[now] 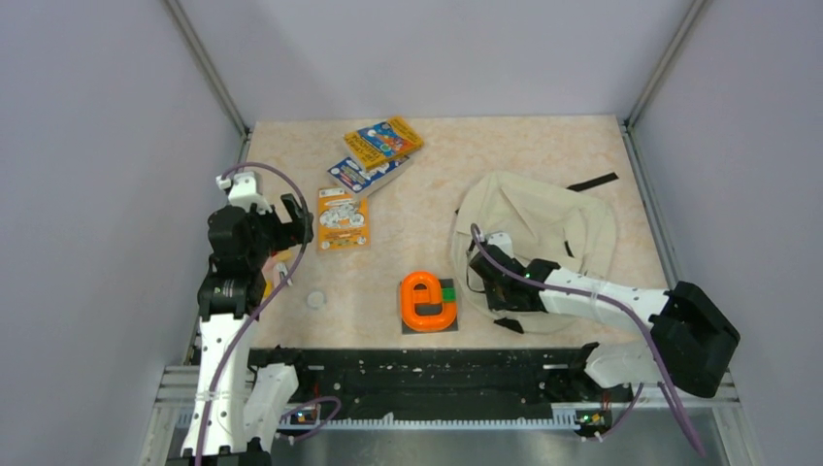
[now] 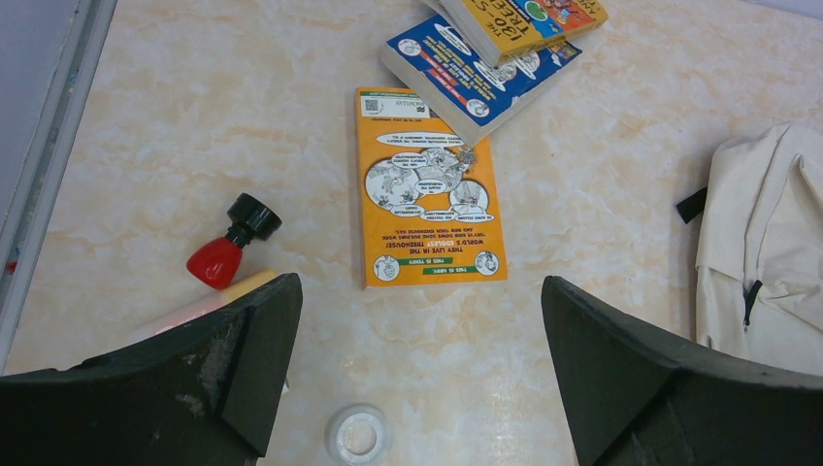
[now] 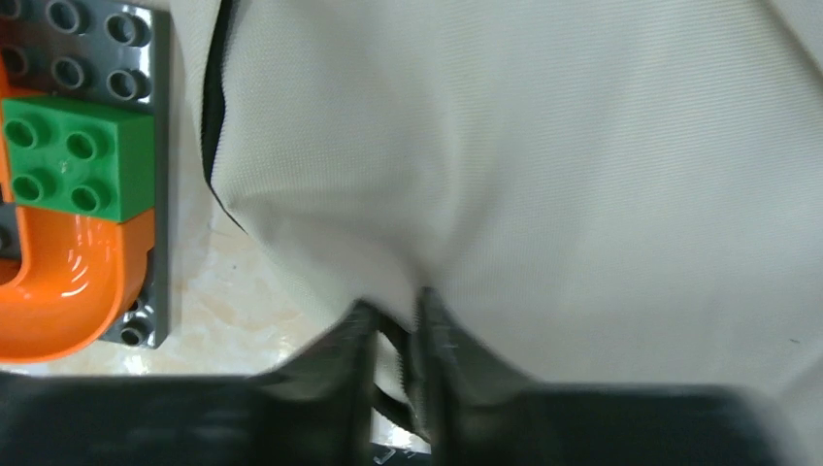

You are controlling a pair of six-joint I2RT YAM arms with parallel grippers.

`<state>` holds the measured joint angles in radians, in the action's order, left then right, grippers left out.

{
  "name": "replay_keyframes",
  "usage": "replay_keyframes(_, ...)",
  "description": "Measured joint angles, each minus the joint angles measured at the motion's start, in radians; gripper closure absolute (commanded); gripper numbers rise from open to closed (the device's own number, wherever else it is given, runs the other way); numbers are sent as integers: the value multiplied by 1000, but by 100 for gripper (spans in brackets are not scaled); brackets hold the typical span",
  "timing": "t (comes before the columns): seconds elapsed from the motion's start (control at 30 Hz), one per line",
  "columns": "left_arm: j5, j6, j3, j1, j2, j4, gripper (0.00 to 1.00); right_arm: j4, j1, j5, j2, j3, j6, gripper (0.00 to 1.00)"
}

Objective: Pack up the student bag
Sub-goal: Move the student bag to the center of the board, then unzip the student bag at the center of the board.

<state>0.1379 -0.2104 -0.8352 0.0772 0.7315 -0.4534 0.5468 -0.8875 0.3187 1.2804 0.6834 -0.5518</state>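
The student bag [image 1: 536, 216] lies flattened on the right half of the table [image 1: 291, 155], with its cream fabric spread out and a black strap [image 1: 592, 182] poking from its far edge. The right gripper [image 3: 393, 335] sits at the bag's near-left edge. Its jaws are pinched together on a fold of the cream fabric (a sliver of black trim shows between the fingers in the wrist view). Just left of that spot, close to the bag's edge, a grey studded plate [image 3: 131, 49] carries a green brick [image 3: 73, 155] and an orange curved piece [image 3: 58, 291].

The left gripper [image 2: 417, 291] hangs above the left side of the table, jaws spread wide with nothing between them. Below it an orange book [image 2: 427, 184] lies flat. Farther off is a blue book [image 2: 466, 68] with a yellow book [image 2: 529, 15] stacked on it. A small red bottle [image 2: 228, 248] with a black cap lies on its side at the left, and a clear tape roll [image 2: 357, 434] rests nearer the arm.
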Motion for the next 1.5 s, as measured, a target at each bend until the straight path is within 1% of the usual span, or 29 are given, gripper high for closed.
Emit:
replay_keyframes(0.1,0,0,0,0,2,0,2,-27,-2,18,4,7,-56,100)
replay_keyframes(0.17,0,0,0,0,6,0,2,-76,-2,24,5,6,-102,100)
replay_keyframes(0.3,1,0,0,0,15,0,2,-274,-2,48,31,5,-198,100)
replay_keyframes(0.4,3,0,0,0,20,0,2,-425,-2,82,116,32,-231,100)
replay_keyframes(0.5,3,0,0,0,25,0,2,-494,-2,105,230,116,-227,100)
replay_keyframes(0.53,4,0,0,0,26,0,2,-512,-2,108,262,148,-225,98)
replay_keyframes(0.57,4,0,2,0,28,0,3,-525,-2,109,286,177,-217,90)
replay_keyframes(0.6,4,0,2,0,29,0,3,-536,-2,110,301,203,-206,78)
replay_keyframes(0.67,8,0,3,0,31,0,4,-547,-2,109,303,223,-183,46)
replay_keyframes(0.7,14,0,4,0,31,0,4,-553,-2,109,299,230,-174,37)
replay_keyframes(0.73,23,0,5,0,31,0,5,-554,-3,110,294,236,-157,30)
replay_keyframes(0.77,27,0,6,0,32,1,5,-545,-3,110,283,241,-137,24)
replay_keyframes(0.8,32,1,6,-3,33,3,5,-536,-2,111,271,243,-128,22)
replay_keyframes(0.93,57,-11,8,-33,60,9,8,-466,29,92,196,256,-69,20)
replay_keyframes(0.97,64,-25,8,-47,71,12,8,-456,48,72,178,257,-57,22)
replay_keyframes(1.0,67,-43,9,-70,82,20,8,-444,78,46,164,262,-45,26)
replay_keyframes(1.07,62,-97,25,-156,101,67,9,-428,171,-27,156,284,-15,31)
replay_keyframes(1.13,55,-142,45,-243,114,112,9,-416,258,-85,172,314,13,32)
replay_keyframes(1.2,47,-210,68,-344,148,185,9,-389,335,-135,224,374,47,33)
replay_keyframes(1.27,54,-286,92,-417,212,286,9,-378,389,-173,298,443,81,34)
replay_keyframes(1.4,64,-427,119,-510,397,477,8,-367,456,-262,431,539,127,39)
replay_keyframes(1.5,90,-500,119,-551,526,569,9,-359,484,-324,504,588,141,42)
